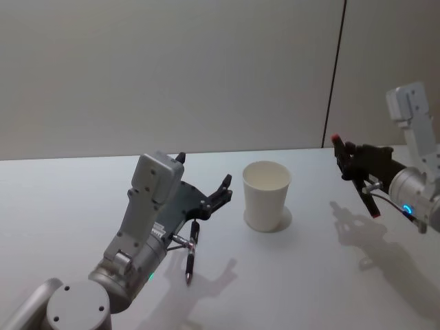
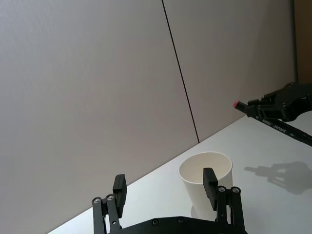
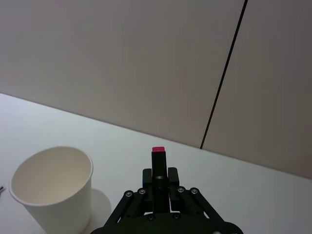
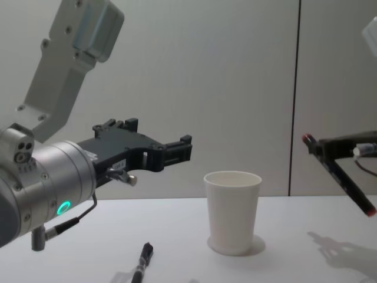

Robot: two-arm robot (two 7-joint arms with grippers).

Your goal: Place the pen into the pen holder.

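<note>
Head view: right gripper (image 1: 349, 161) clamps a red-tipped pen (image 4: 347, 183) at 3 o'clock of the paper-cup pen holder (image 1: 267, 196), left gripper (image 1: 203, 170) spread open at 9 o'clock above a second pen (image 1: 192, 254) lying flat.

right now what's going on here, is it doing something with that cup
The right gripper is shut on a red-tipped pen, held tilted in the air to the right of the cup and not yet over it. The cup stands upright on the table and looks empty. The left gripper hovers open on the cup's left, holding nothing. A second pen lies on the table beneath it.
</note>
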